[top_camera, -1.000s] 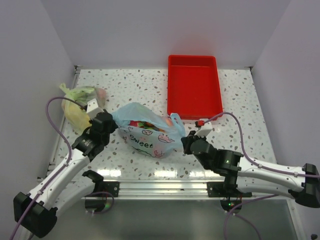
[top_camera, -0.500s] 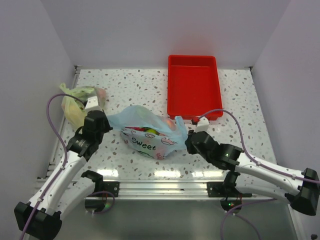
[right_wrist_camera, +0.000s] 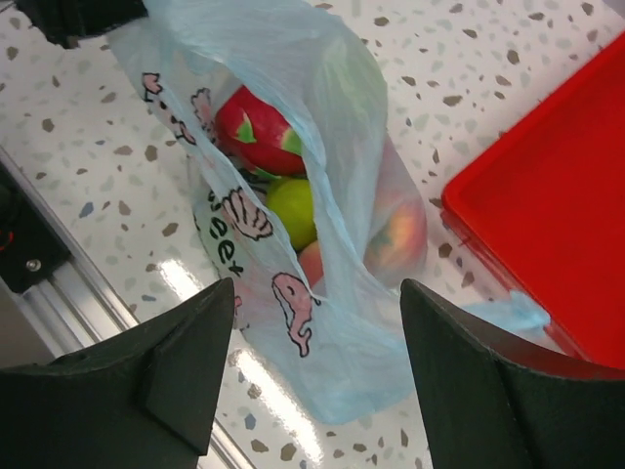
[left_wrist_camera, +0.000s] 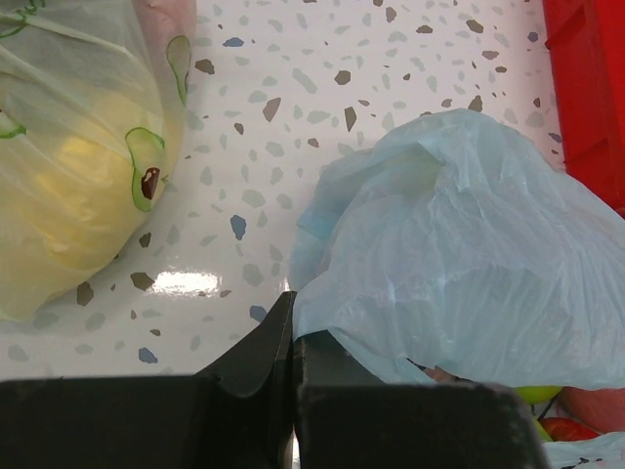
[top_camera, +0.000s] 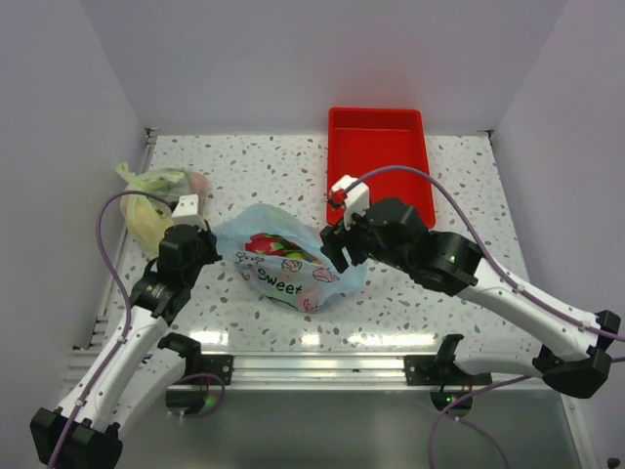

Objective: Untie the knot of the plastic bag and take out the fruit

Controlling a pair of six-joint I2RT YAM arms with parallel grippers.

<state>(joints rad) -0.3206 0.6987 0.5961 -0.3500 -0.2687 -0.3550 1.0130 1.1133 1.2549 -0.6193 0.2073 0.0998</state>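
Observation:
The light blue plastic bag [top_camera: 293, 266] lies on the table between the arms, mouth open; no knot shows in any view. Inside it I see fruit: a pink dragon fruit [right_wrist_camera: 256, 129], a green round one [right_wrist_camera: 291, 210] and a pinkish peach [right_wrist_camera: 398, 236]. My left gripper [left_wrist_camera: 293, 315] is shut on the bag's thin left edge [left_wrist_camera: 322, 293], at the bag's left end [top_camera: 202, 247]. My right gripper [right_wrist_camera: 317, 293] hangs open above the bag's right part [top_camera: 338, 250], with nothing between its fingers.
A red tray [top_camera: 381, 176] stands behind the bag, close to my right gripper [right_wrist_camera: 547, 195]. A yellow-green bag [top_camera: 151, 200] with yellow fruit lies at the far left, just beyond my left gripper [left_wrist_camera: 78, 176]. The aluminium rail runs along the near edge [top_camera: 312, 366].
My right gripper let go of the bag's right end, opened wide and rose over the bag. My left gripper closed on the bag's left edge and stayed in place.

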